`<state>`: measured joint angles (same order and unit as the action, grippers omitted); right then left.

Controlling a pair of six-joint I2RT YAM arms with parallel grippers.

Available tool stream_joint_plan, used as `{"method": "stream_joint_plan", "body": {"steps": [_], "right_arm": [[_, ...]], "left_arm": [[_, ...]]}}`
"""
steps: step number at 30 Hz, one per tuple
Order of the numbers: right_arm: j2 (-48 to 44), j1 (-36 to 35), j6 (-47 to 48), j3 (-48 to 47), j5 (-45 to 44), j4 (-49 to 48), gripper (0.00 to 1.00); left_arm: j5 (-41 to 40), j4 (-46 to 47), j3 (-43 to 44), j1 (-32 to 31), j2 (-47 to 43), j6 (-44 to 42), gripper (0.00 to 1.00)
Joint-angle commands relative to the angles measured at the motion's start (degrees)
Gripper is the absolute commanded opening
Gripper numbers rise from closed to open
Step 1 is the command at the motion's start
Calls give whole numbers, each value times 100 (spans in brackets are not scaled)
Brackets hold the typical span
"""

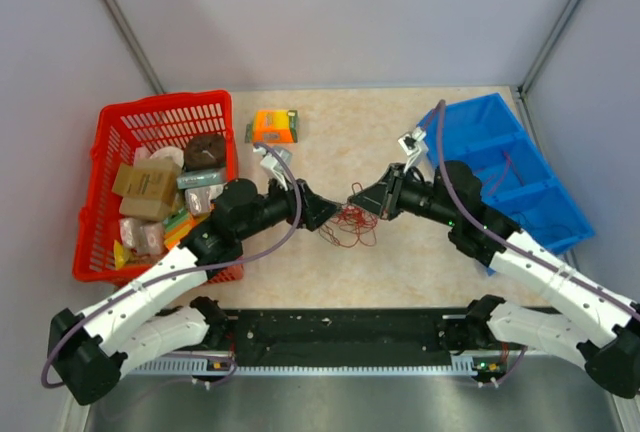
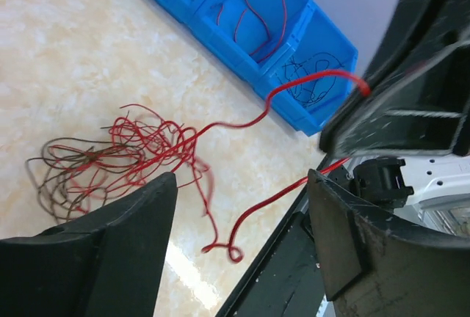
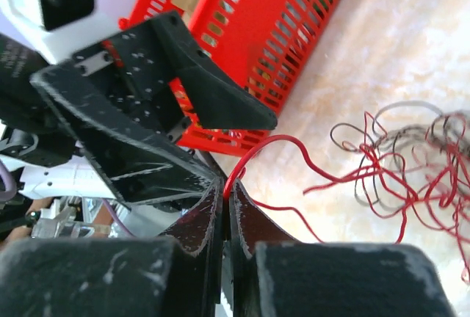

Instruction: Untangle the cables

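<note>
The cables [image 1: 345,226] are a small tangle of thin red and dark wires on the table between my two grippers. It shows in the left wrist view [image 2: 110,157] and in the right wrist view [image 3: 411,163]. My right gripper [image 1: 356,197] is shut on one red wire [image 3: 253,154] that arcs up from the tangle; the pinch shows in the right wrist view [image 3: 227,187]. My left gripper [image 1: 328,214] is open and empty, its jaws wide apart [image 2: 242,185] just beside the tangle and facing the right gripper.
A blue divided bin [image 1: 510,167] at the right holds a red wire [image 2: 257,9] and a dark wire [image 2: 312,75] in separate compartments. A red basket [image 1: 110,202] of packaged items stands at the left. An orange box [image 1: 273,125] lies at the back.
</note>
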<state>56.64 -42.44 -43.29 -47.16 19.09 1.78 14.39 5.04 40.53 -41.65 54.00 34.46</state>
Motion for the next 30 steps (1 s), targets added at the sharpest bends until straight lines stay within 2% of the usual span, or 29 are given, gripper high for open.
{"method": "stream_joint_plan", "body": {"steps": [1, 3, 6, 13, 16, 20, 23, 27, 30], "right_arm": [[-329, -81, 435, -189, -265, -187, 0], [-285, -89, 444, -180, -126, -98, 0], [-294, -81, 155, -232, 304, -633, 0], [-294, -291, -74, -759, 472, -889, 0], [-206, -362, -285, -1066, 700, -1083, 0], [-355, -625, -242, -1594, 657, -917, 0], [-653, -670, -67, -2068, 482, -400, 0], [-1163, -678, 399, -2727, -150, 646, 0], [-1418, -670, 610, -3097, -476, 955, 0]], "left_arm": [[-139, -398, 16, -1, -380, -307, 78], [-165, -442, 33, 8, -443, -369, 80], [-297, -688, 51, 8, -276, -361, 75], [521, 23, 130, -202, 927, -185, 81], [30, 85, 262, -633, 1331, -229, 83], [-769, -152, 429, -643, 1824, -27, 79], [-1577, -711, 613, -625, 2097, 43, 74], [-1984, -654, 378, -590, 1992, -44, 71], [-1984, -557, 131, -520, 1825, -36, 72]]}}
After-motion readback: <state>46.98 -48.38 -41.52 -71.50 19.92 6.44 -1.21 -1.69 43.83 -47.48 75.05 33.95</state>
